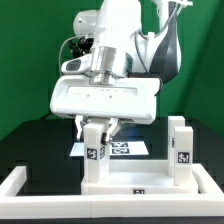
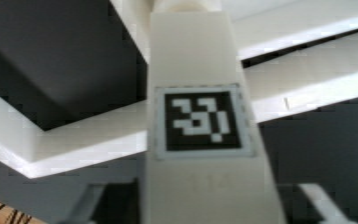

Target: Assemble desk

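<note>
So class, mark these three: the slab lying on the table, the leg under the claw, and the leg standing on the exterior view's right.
slab [image 1: 105, 97]: exterior view, front face.
leg under the claw [image 1: 94, 155]: exterior view, marker face.
standing leg [image 1: 181, 150]: exterior view, front face.

Robotics lab, green backdrop [image 1: 25, 60], marker board [image 1: 128, 148]

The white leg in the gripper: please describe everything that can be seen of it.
The leg is a small white block, plastic by its look, with flat faces and a black-and-white square marker on the side that faces the camera. It stands upright. The gripper holds its upper part between the two fingers. Its lower end is just behind the white frame; whether it rests on the table cannot be told. The wrist view shows its marker close up.
</note>
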You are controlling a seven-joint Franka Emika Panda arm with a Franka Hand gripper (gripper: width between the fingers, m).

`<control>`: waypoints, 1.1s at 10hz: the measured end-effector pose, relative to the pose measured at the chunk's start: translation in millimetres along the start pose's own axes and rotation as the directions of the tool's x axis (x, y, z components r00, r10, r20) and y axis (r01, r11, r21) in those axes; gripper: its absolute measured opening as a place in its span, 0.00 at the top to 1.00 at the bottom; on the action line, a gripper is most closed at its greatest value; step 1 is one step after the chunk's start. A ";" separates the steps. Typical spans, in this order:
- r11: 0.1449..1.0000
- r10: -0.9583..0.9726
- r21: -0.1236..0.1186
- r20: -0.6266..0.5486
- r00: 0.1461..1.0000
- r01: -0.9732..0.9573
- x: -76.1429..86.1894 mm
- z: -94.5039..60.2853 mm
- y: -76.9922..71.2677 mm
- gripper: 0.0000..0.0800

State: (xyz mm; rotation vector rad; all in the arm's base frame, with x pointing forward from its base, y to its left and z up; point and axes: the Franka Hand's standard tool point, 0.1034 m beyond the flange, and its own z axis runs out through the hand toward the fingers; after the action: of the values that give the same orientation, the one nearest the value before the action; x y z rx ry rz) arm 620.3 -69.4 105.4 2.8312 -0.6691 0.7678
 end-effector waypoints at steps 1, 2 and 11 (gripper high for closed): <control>1.000 0.000 0.000 0.000 1.000 0.000 -0.1 0.0 0.0 0.37; 1.000 0.000 0.000 0.000 1.000 0.000 -0.1 0.1 0.0 0.23; 1.000 0.005 0.028 0.090 0.996 -0.008 6.6 -19.4 -2.0 0.19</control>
State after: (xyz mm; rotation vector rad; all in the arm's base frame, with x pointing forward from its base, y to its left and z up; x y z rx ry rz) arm 617.6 -65.6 125.5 2.9056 -0.6858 0.6597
